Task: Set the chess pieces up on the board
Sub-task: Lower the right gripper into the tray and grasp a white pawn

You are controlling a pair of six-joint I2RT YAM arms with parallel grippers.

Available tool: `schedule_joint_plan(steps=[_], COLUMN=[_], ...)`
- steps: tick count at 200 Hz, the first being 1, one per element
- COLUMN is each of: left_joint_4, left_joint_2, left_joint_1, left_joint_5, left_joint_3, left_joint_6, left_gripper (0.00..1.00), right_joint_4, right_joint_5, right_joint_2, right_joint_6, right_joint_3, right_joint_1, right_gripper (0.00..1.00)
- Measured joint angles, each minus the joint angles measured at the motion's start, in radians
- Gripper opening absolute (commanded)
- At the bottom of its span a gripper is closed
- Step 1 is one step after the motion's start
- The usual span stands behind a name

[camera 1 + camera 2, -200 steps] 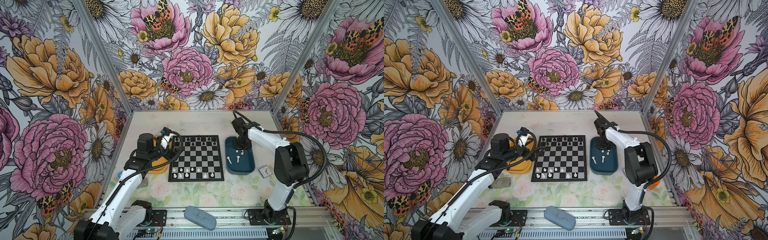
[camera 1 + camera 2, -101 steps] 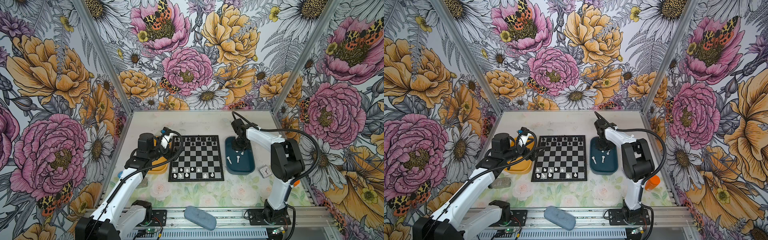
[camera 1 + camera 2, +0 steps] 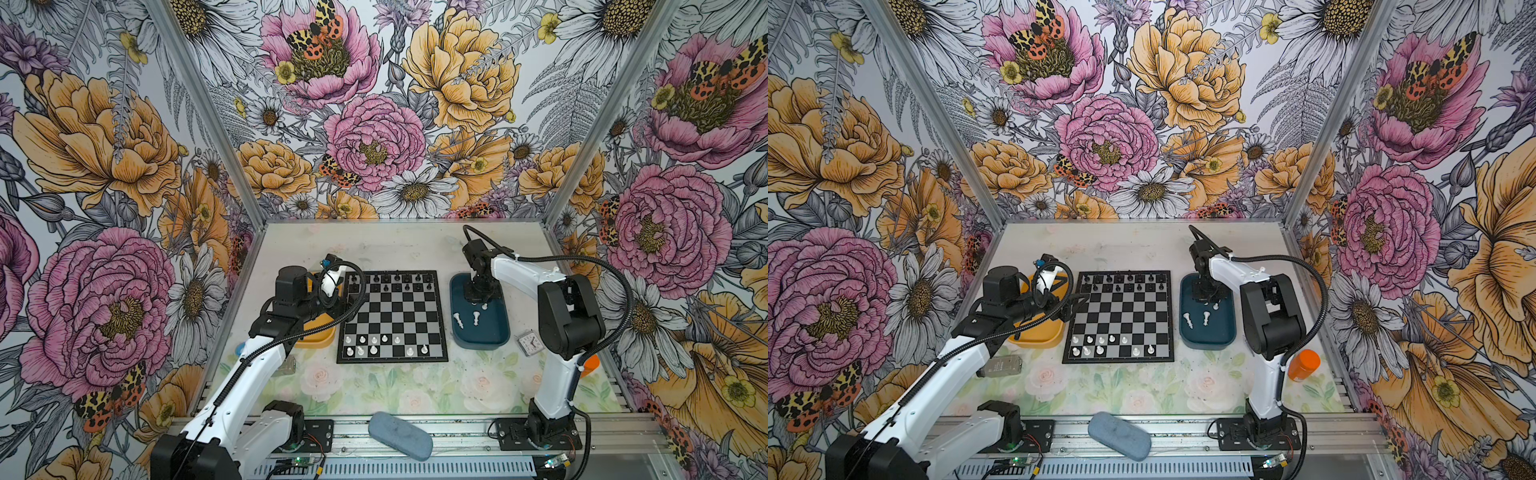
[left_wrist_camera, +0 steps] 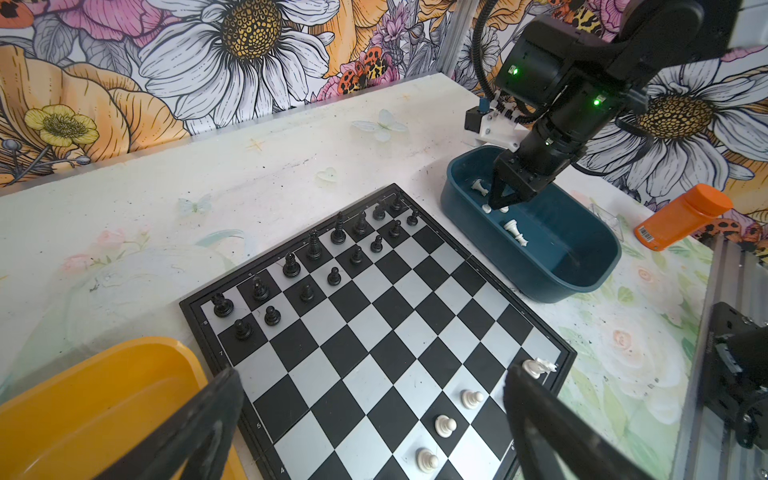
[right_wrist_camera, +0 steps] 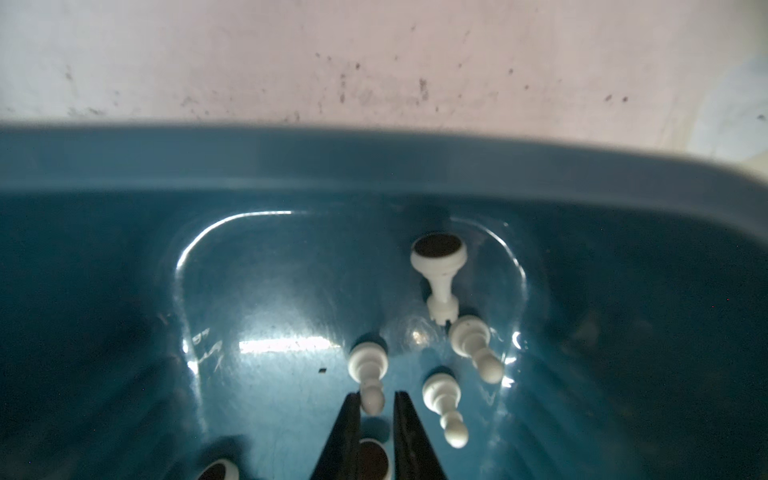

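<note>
Booth closed on three sides by floral wallpaper panels with big pink and orange blooms. The pale tabletop with a faint rose print is scuffed and speckled beyond the board. A square black-and-silver chessboard lies flat mid-table. Small black chessmen fill its two far rows. Small white plastic chessmen stand over its two near rows, with gaps among them.

A dark blue plastic tray sits just beside the board on the right arm's side, with more white pieces in it, some lying on their sides. A yellow plastic tray sits just beside the board on the other side. An orange bottle and a small square clock lie past the blue tray, away from the board.

The right gripper is down in the blue tray's far end, jaws narrow around the head of a white pawn. Whether they pinch it, cannot tell. The left gripper is spread wide, holding nothing, over the board's edge next to the yellow tray.

Against a second ago, the right arm's elbow has swung in toward the board, uncovering the orange bottle. The left arm, the board and its pieces are unchanged.
</note>
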Motion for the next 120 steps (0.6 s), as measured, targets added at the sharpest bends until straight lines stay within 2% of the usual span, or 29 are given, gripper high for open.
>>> schedule_joint_plan(steps=[120], left_joint_4=[0.0], left_joint_2=[0.0], left_joint_1=[0.0], left_joint_5=[0.0], left_joint_3=[0.0], left_joint_6=[0.0], left_gripper=[0.99], right_joint_4=[0.001], right_joint_5=[-0.005], right_joint_2=[0.001], right_joint_6=[0.0], right_joint_3=[0.008], right_joint_1=[0.0], right_gripper=[0.19])
